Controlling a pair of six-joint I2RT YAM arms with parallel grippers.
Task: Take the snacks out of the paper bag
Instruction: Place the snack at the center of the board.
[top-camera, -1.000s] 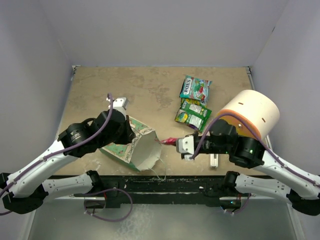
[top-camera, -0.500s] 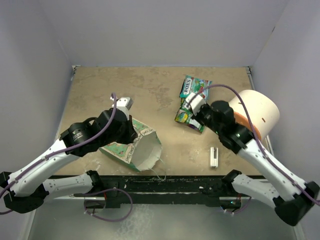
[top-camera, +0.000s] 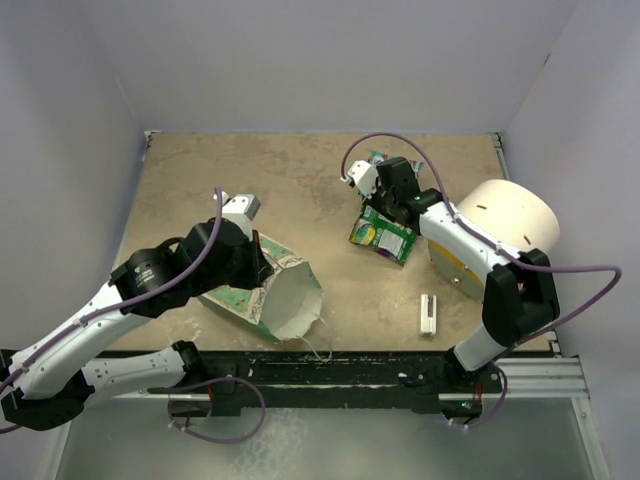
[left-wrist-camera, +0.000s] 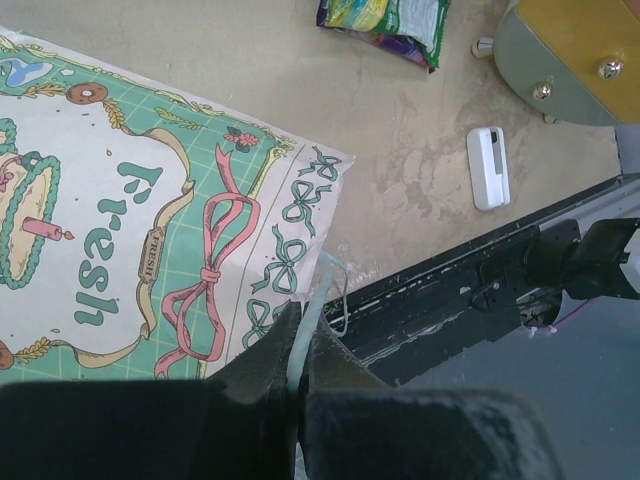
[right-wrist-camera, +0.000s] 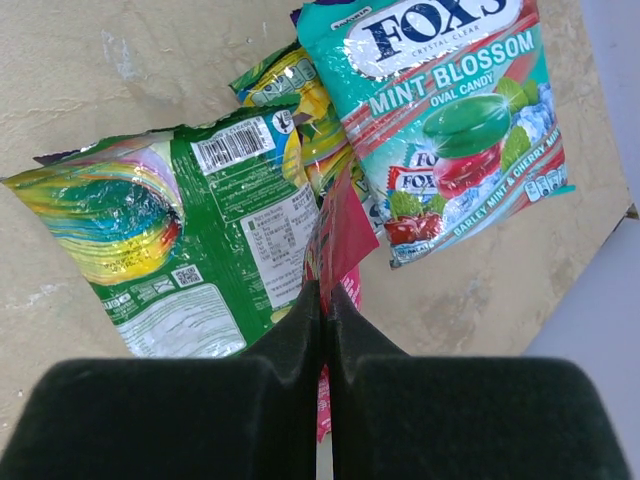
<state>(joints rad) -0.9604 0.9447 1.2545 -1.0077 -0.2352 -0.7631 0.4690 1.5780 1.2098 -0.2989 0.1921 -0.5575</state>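
Over the snacks (right-wrist-camera: 440, 110), right hand (right-wrist-camera: 324, 297) pinches a pink packet (right-wrist-camera: 346, 232); left hand (left-wrist-camera: 298, 335) pinches paper bag (left-wrist-camera: 150, 220).

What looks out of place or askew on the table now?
The paper bag lies on its side, mouth crumpled open toward the near edge, the left gripper shut on its rim. The big cream cylinder at the right also lies on its side. The right gripper pinches a pink packet. Nothing looks spilled.

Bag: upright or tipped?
Tipped: the bag lies on its side, printed face up, white mouth gaping rightward.
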